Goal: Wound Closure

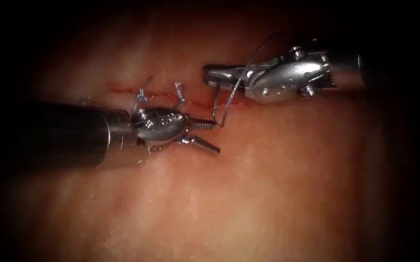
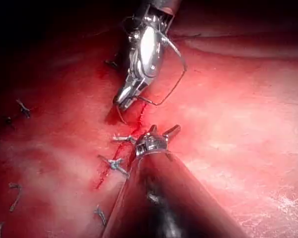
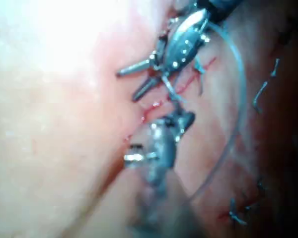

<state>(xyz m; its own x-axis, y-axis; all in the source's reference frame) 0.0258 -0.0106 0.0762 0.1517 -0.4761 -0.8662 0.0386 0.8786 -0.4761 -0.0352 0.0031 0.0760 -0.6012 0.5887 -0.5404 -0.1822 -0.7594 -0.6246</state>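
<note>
A piece of pork tissue (image 1: 248, 194) lies under the light, with a thin red cut (image 1: 171, 96) running level across it. Short cut ends of thread (image 1: 142, 92) stand up along the cut's left stretch, and a little red fluid (image 1: 122, 90) marks its line.

From the left, the left arm's dark shaft reaches in almost level and just below the cut. Its left tool (image 1: 210, 137) points to the right with its two jaws spread apart in a V, the upper one level and the lower one angled downward. Nothing lies between them; they hold nothing. The upper jaw's tip sits just beside a bend of thread.

That thread (image 1: 222, 104) hangs in a loop between the two tools, as two thin strands going up to the right tool. Another loop of it arcs over the right tool's wrist.

From the right, the right arm's shaft comes in level, a little above the cut. Its right tool (image 1: 210, 73) points to the left, with its jaws closed together. The thread crosses the jaws near their base, and they seem to grip it there, though the view is too poor to be sure.

In the left wrist view, a thin curved piece that may be the needle (image 2: 120, 115) hangs at the right tool's tip, just above the cut, but I cannot tell whether it enters the tissue.
</note>
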